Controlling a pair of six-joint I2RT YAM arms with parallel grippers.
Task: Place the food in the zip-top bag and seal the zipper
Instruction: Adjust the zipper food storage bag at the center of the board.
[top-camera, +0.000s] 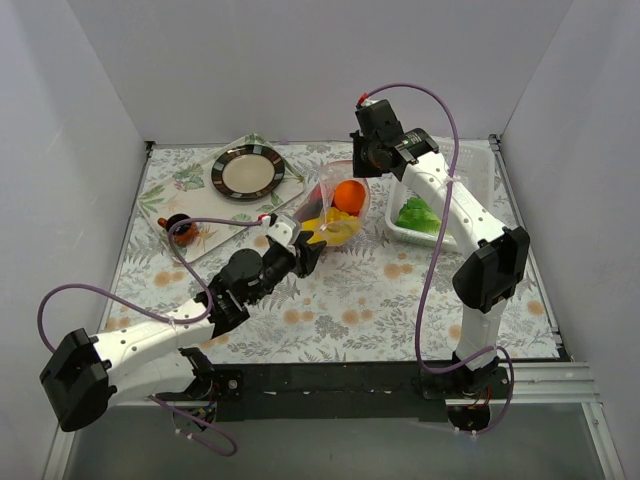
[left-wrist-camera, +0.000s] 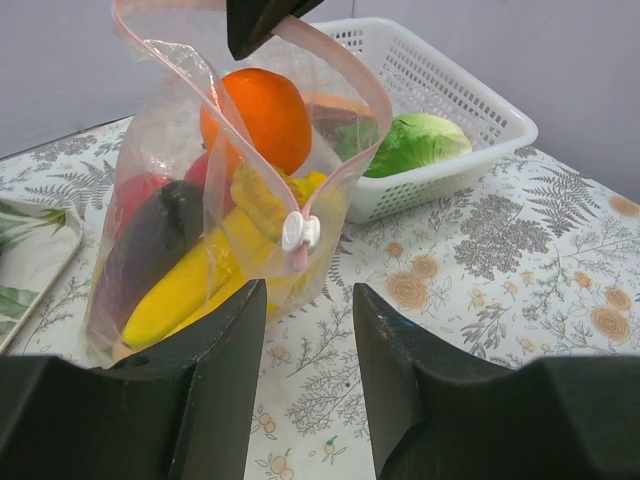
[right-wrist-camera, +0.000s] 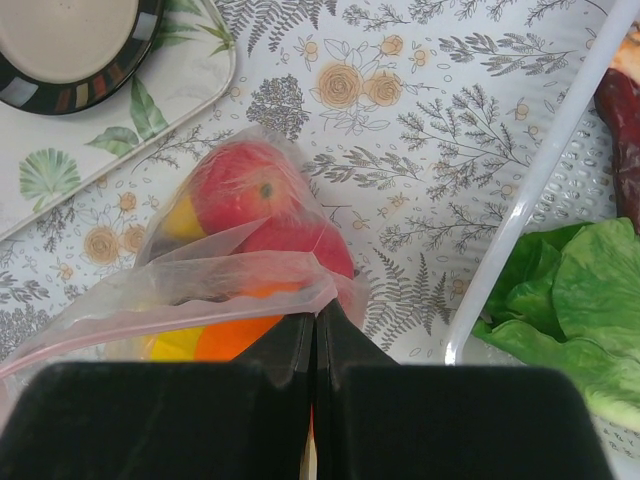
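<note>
Top external view: a table (top-camera: 400, 300) under a leaf-and-flower cloth, with two white robot arms reaching in from its near edge; far left, a pale tray (top-camera: 170, 195) carries a dark-rimmed plate (top-camera: 248, 172); far right sits a white slotted basket (left-wrist-camera: 450, 95); between them stands the zip-top bag (top-camera: 330, 215), clear, crinkled and bulging with food.

Right gripper (top-camera: 366, 165) hangs above the bag, jaws pressed together on the mouth edge; its wrist view shows the plastic pinched between them, so the bag is held upright from the top. Left gripper (left-wrist-camera: 310, 295) is raised, just in front of the bag, jaws spread and touching nothing.

Inside the bag, by the left wrist view: an orange (left-wrist-camera: 255, 115) on top; a purple eggplant (left-wrist-camera: 150, 240) and a yellow banana (left-wrist-camera: 185, 285) lower down; red round fruits (right-wrist-camera: 245, 185) behind. A green leafy piece (left-wrist-camera: 415, 140) lies in the basket, outside the bag.

Zipper (left-wrist-camera: 345, 80), a pale-pink strip, loops open around the mouth; its small white slider (left-wrist-camera: 300, 232) hangs at the near end, directly ahead of the open left jaws.

Judgement: loading looks nearly done and sealing is about to start, though the leafy piece is not yet bagged. Next the left jaws would need to advance, close squarely on the slider and draw it along the strip while the right grip holds the edge taut — a slack edge could let the slider jam.
</note>
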